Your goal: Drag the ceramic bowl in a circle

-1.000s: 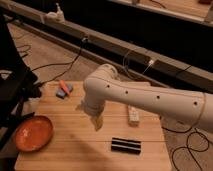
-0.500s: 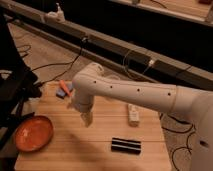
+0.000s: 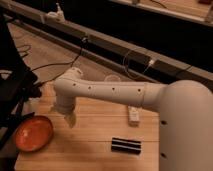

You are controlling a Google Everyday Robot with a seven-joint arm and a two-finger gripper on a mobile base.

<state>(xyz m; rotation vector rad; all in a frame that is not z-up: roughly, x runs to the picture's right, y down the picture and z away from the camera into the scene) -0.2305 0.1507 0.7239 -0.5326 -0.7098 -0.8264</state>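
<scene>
bowl (image 3: 33, 134) sits flat at the front-left corner of the table (image 3: 95, 155), close to the left edge

inside: only its own orange-red surface shows, a bit lighter toward the middle. rim is darker. wide, shallow, round, more plate than bowl

gripper (image 3: 70, 119) hangs just right of the bowl and slightly further back, pointing down at the tabletop. it's apart from the bowl, with a strip of bare wood between it and the rim. how far it's open: can't tell, it reads as one pale lump from this angle. nothing seen in its hold

arm (image 3: 110, 92) is white and runs in from the right, level across the table's back half, then bends down at a rounded joint above the gripper. its bulky white base (image 3: 187, 130) fills the right side of the view

cup (image 3: 113, 79) is translucent, at the table's back edge, only its top showing over the arm. contents hidden

other items on the table, both well apart from the bowl:
- white bar (image 3: 134, 115), right of centre, just under the arm
- black block (image 3: 126, 145), flat, near the front edge, right of the gripper

black frame (image 3: 15, 92) stands left of the table, just behind the bowl's corner. cables (image 3: 50, 65) trail on the floor behind, under a long rail (image 3: 100, 42)
</scene>
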